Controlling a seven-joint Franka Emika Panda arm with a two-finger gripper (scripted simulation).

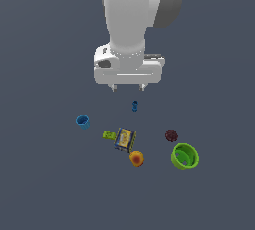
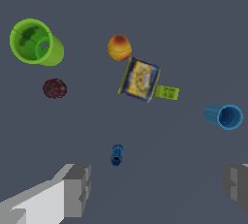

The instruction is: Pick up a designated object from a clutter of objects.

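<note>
Nearest the exterior view sits the green cup [image 1: 185, 156], upright, apart from the rest on that view's right; just behind it the dark red ball [image 1: 172, 136]; further left the orange fruit [image 1: 137, 159], box [image 1: 124, 139] and blue cup [image 1: 82, 122]; farthest, the gripper [image 1: 128, 88] hangs high, fingers spread and empty — nothing grasped yet; approach, descent, grip and lift all remain

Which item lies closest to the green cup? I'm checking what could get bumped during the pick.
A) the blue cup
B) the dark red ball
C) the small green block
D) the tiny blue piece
B: in the exterior view the dark red ball sits just beside the green cup, while the other three lie farther toward that view's left; the wrist view shows the same pairing.
</note>
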